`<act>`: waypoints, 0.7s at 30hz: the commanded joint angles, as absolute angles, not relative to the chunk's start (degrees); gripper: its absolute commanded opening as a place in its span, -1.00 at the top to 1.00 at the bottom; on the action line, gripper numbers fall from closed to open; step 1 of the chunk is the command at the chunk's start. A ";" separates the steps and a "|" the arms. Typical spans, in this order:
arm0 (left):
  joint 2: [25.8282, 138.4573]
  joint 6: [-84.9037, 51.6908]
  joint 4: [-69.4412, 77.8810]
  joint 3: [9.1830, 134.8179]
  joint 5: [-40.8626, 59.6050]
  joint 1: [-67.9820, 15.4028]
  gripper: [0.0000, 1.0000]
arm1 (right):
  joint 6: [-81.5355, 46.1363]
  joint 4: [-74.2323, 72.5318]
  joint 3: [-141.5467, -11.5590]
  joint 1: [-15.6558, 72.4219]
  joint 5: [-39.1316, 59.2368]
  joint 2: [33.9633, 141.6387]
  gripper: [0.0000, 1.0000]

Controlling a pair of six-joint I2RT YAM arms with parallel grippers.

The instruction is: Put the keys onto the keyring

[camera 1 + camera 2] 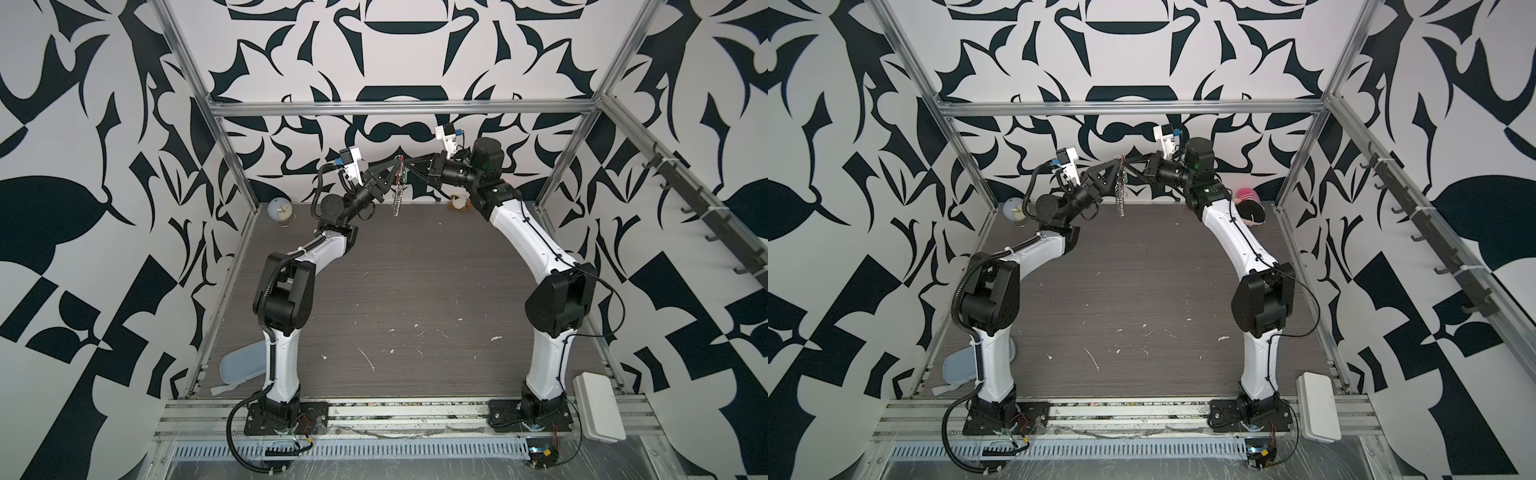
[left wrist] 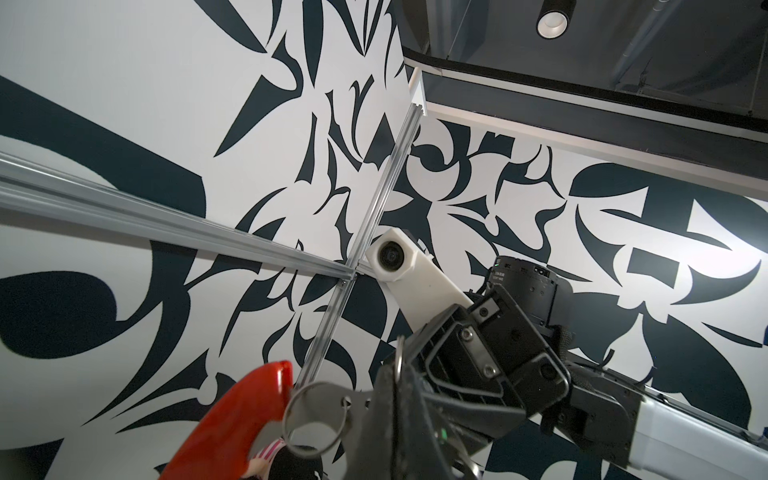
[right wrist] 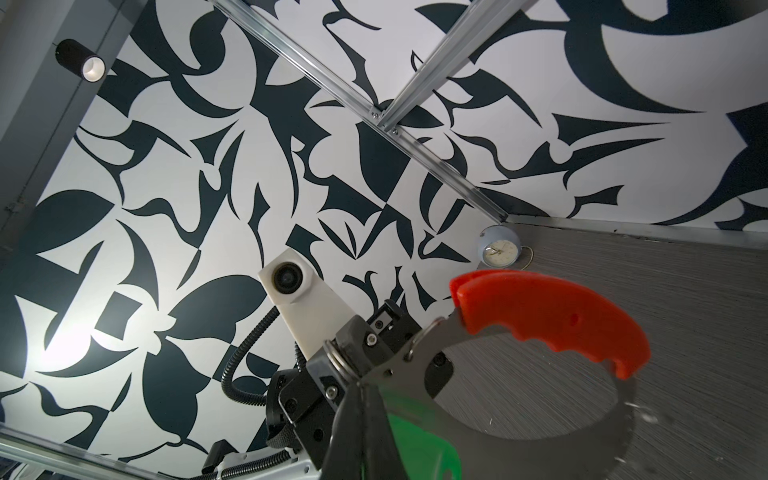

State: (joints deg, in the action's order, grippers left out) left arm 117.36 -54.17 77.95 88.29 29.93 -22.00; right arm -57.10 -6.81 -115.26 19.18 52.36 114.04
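Grey wood-grain table (image 1: 395,299) inside black-and-white patterned walls. Nearest, a white box (image 1: 598,405) by the right arm's base and a pale blue pouch (image 1: 243,365) by the left. Further back, raised above the table, left gripper (image 1: 397,166) clamped on the keyring (image 1: 397,199) near its red grip (image 3: 552,316), with small rings dangling below. Tip to tip with it, right gripper (image 1: 409,164) closed on the keys (image 3: 419,440), green tag just beside the loop's steel band. Against the back wall, a clock (image 1: 279,210) and a plush toy (image 1: 1250,203).
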 commanded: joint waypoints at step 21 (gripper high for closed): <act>114.08 -52.85 82.64 89.18 32.58 -22.47 1.00 | -55.89 0.01 -116.83 17.74 53.29 112.48 0.57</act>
